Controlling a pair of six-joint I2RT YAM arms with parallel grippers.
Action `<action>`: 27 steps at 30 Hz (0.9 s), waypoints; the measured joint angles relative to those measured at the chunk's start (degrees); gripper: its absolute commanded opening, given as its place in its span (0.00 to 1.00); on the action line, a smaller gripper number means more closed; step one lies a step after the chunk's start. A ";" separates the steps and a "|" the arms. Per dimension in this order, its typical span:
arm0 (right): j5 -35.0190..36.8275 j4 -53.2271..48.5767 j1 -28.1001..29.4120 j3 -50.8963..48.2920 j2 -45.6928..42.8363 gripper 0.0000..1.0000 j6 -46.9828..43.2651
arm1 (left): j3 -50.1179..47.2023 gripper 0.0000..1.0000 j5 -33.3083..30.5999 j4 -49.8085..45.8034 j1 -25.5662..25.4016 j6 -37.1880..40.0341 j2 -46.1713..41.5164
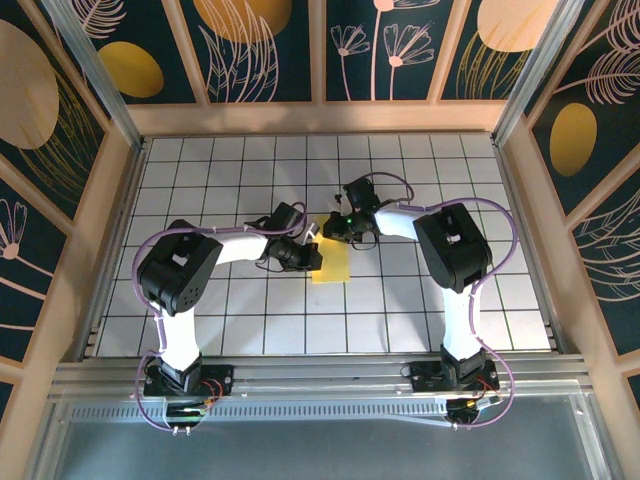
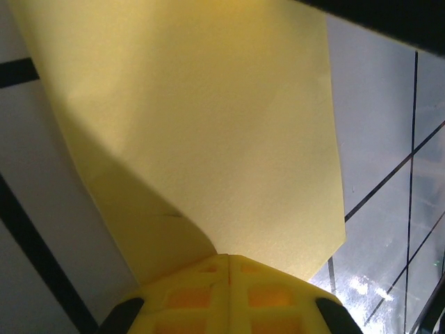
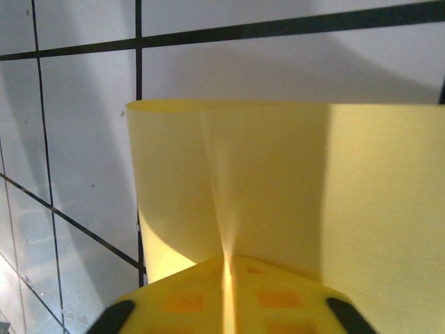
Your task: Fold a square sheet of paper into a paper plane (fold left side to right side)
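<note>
The square sheet of paper (image 1: pixel 333 268) is plain yellow and lies partly lifted and curled near the middle of the white grid table (image 1: pixel 400 300). My left gripper (image 1: pixel 308 256) holds its left edge. In the left wrist view the sheet (image 2: pixel 208 125) fans up from the left gripper (image 2: pixel 228 259), whose yellow jaws are pressed together on it. My right gripper (image 1: pixel 338 228) is at the sheet's right edge. In the right wrist view the sheet (image 3: pixel 271 181) bends over in a loop, and a fold of it runs into the thin slit between the jaws of the right gripper (image 3: pixel 228 264).
Wooden-framed dark wall panels (image 1: pixel 270 50) with golden ovals enclose the table on three sides. A metal rail (image 1: pixel 320 375) carrying both arm bases runs along the near edge. Black grid lines (image 3: pixel 138 49) mark the tiles around the sheet.
</note>
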 measured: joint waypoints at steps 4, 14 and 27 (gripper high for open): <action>1.18 -0.50 0.00 -3.08 -5.49 0.11 0.07 | 0.00 0.01 -0.26 0.22 -0.24 -0.94 0.00; 1.57 -0.50 3.91 -14.51 -15.06 0.00 2.64 | 0.00 0.01 -1.20 0.90 -0.96 -2.27 0.00; 2.01 -0.15 5.92 -16.48 -12.11 0.00 3.63 | 0.83 0.03 -1.20 0.81 -0.81 -3.82 0.00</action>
